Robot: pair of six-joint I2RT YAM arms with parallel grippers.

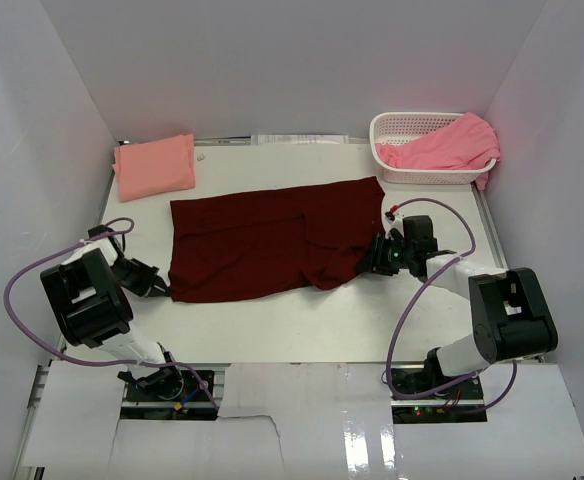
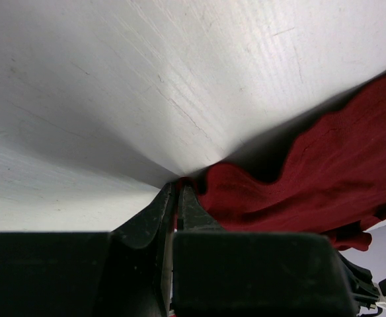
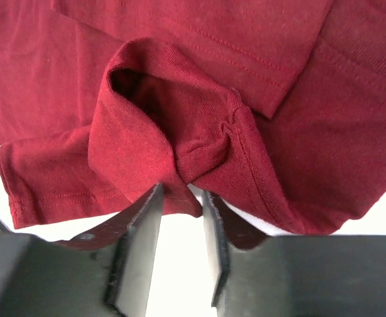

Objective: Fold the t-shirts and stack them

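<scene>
Overhead, the maroon t-shirt (image 1: 272, 240) lies spread across the middle of the white table (image 1: 272, 325), its right part doubled over in loose folds. The left gripper (image 1: 162, 290) sits at the shirt's near-left corner and the right gripper (image 1: 365, 258) at its near-right edge. A salmon-peach t-shirt (image 1: 154, 166) lies folded at the far left, close to the maroon one. A pink t-shirt (image 1: 442, 146) is heaped in a white lattice basket (image 1: 397, 124) at the far right, one end spilling over the rim.

From the left wrist, the left gripper (image 2: 178, 188) is low over the table (image 2: 147, 99). Its fingers (image 2: 158, 214) are clenched almost together, with a sliver of red showing in the slit between them — the corner of the maroon t-shirt (image 2: 325, 172), whose wavy edge trails off to the right.

From the right wrist, the right gripper (image 3: 181, 193) has its fingers (image 3: 140, 231) a little apart, closing on a bunched fold of the maroon t-shirt (image 3: 160, 125) at the tips. The cloth tents up toward them beside a stitched hem, and bare table (image 3: 385, 218) shows at the lower right.
</scene>
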